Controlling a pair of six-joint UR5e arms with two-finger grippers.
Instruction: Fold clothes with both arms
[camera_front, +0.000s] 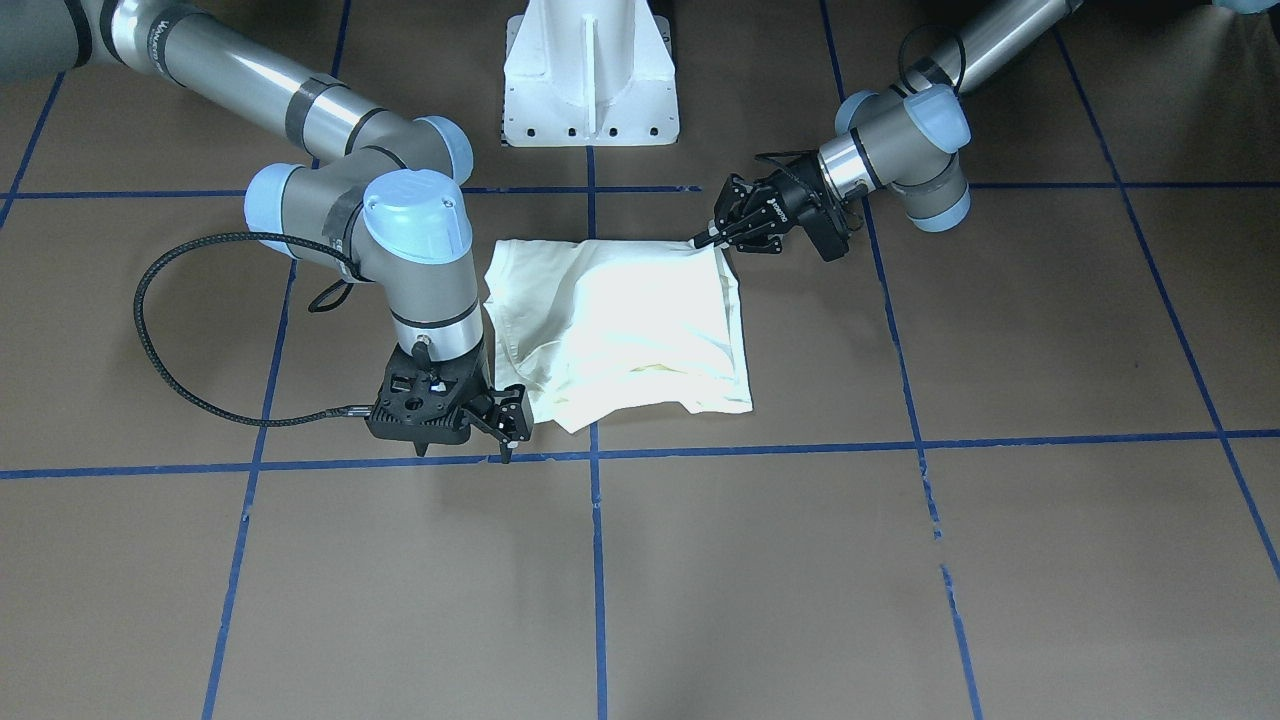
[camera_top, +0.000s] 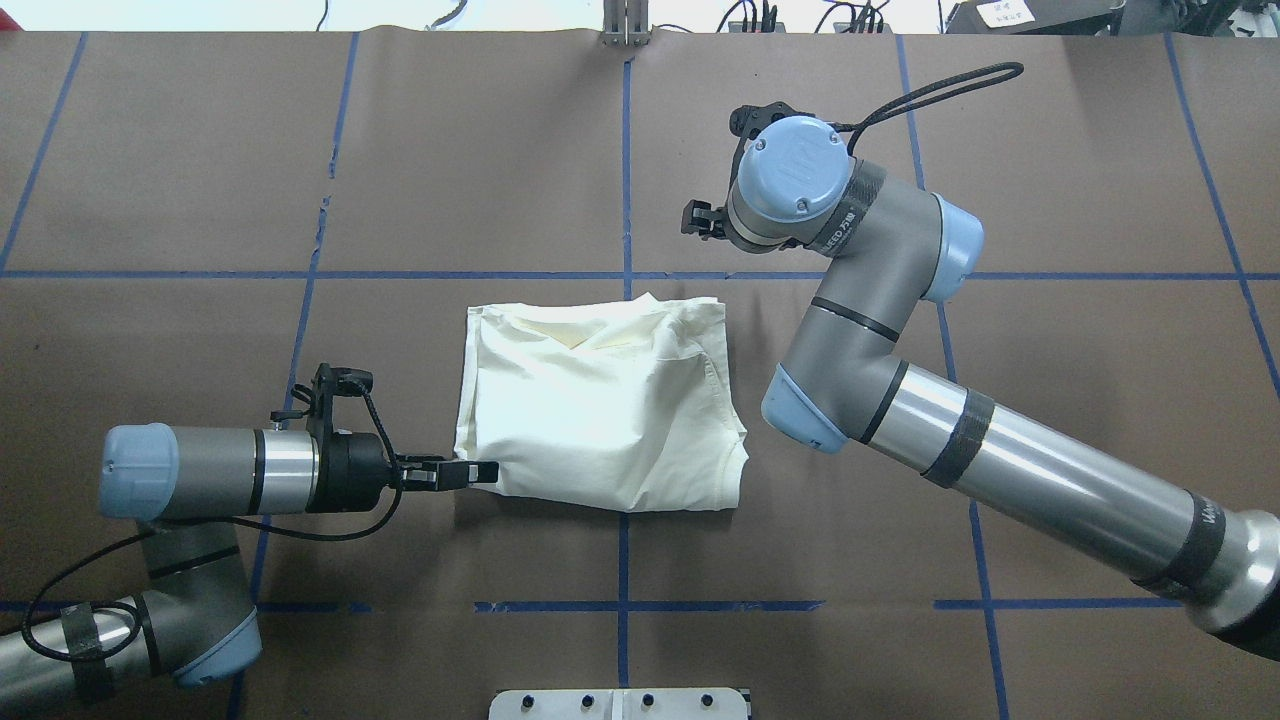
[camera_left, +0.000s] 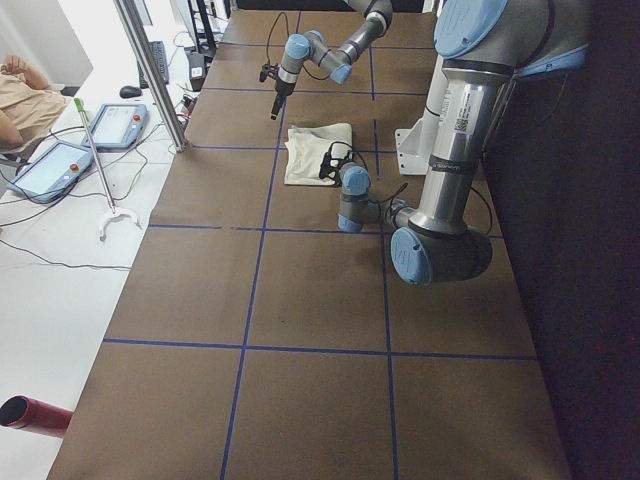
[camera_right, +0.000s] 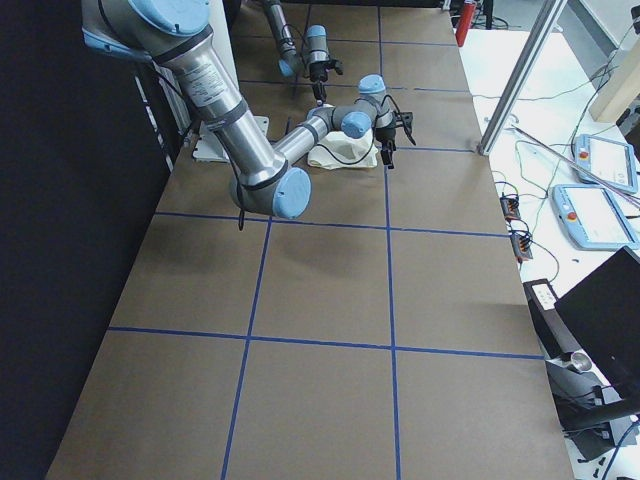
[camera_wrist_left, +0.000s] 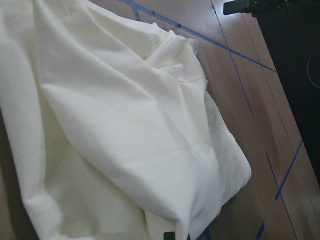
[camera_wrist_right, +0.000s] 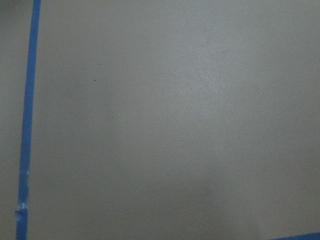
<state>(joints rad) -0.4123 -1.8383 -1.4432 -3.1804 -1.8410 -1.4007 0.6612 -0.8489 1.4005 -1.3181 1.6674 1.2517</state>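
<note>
Folding evenly means the left gripper (camera_top: 478, 472), jaws narrow on a corner of the shirt (camera_top: 600, 420), should lift only once the right gripper (camera_front: 462, 450), jaws seemingly wide and empty just beside the opposite corner, grips too.

Soft, matt, creased cloth is being shown by the shirt (camera_top: 600, 400). The desk (camera_top: 480, 150) is being covered by matt brown paper. Brushed metal is being shown on the left arm (camera_top: 285, 470) and right arm (camera_top: 1050, 480).
</note>
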